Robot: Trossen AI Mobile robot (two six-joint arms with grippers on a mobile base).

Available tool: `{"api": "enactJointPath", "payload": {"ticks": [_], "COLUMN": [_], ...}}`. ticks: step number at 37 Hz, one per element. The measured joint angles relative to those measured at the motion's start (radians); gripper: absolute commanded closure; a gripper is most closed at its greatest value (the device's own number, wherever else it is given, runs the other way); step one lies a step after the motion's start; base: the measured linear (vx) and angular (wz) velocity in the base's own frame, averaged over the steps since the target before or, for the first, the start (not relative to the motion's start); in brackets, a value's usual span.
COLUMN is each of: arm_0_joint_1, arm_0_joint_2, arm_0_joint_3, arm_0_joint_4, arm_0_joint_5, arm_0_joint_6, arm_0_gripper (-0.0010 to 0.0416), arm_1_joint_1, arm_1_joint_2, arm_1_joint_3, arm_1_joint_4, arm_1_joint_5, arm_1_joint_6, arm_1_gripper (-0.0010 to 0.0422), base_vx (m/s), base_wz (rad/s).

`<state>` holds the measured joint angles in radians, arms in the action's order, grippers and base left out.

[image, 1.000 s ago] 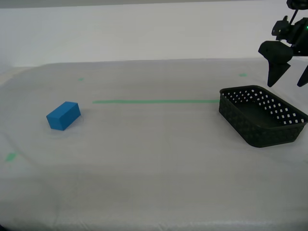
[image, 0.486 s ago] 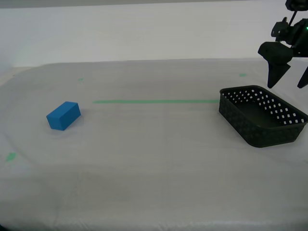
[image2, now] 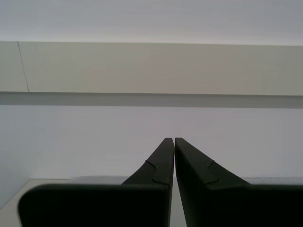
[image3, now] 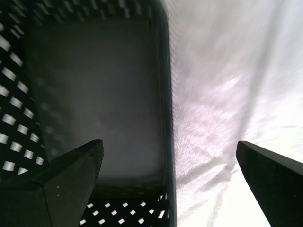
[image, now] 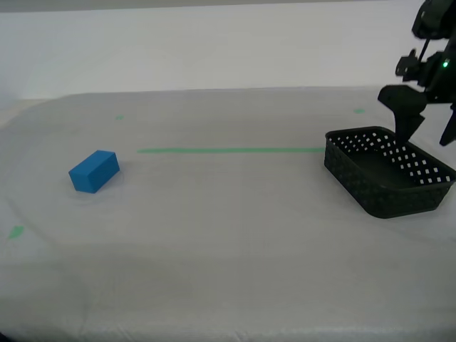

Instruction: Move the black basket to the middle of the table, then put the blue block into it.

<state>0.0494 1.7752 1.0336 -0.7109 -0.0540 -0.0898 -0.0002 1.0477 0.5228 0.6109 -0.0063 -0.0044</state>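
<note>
— Pincer one [image: 427, 127] has dropped since a second ago, hasn't it?

— Yes. The robot's first pincer, jaws spread wide, now hangs just over the far wall of the black basket [image: 388, 171], with one finger above the inside and the other outside the rim. That suggests the robot is lining up to grip that wall and drag the basket.

— And the basket?

— Unmoved, at the exterior view's right end of the worktop [image: 228, 242], well apart from the blue block [image: 94, 171] at the left.

— The arm's pose?

— It reaches steeply downward. The second pincer [image2: 171, 142] is closed on nothing, facing a wall.
</note>
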Motion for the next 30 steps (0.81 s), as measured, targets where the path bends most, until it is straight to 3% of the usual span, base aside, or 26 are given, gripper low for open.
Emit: {"api": "enactJointPath", "payload": {"ticks": [13, 20, 30], "arm_0_joint_1": [0.004, 0.005, 0.006], "arm_0_joint_2": [0.162, 0.183, 0.182], "arm_0_joint_3": [0.025, 0.025, 0.025], "arm_0_joint_4": [0.035, 0.07, 0.08], "arm_0_joint_5": [0.001, 0.003, 0.041], "arm_0_joint_6": [0.0, 0.001, 0.001], "arm_0_gripper": [0.0012, 0.0012, 0.0021], "arm_1_joint_1": [0.0, 0.0, 0.0], "arm_1_joint_2": [0.0, 0.0, 0.0], "arm_1_joint_3": [-0.001, 0.0, 0.0], "arm_1_joint_4": [-0.001, -0.001, -0.001], "arm_1_joint_5": [0.0, 0.0, 0.0], "arm_1_joint_6": [0.0, 0.0, 0.0], "arm_1_gripper": [0.0412, 0.0412, 0.0412], "base_vx": [0.0, 0.0, 0.0], "base_wz": [0.0, 0.0, 0.0]}}
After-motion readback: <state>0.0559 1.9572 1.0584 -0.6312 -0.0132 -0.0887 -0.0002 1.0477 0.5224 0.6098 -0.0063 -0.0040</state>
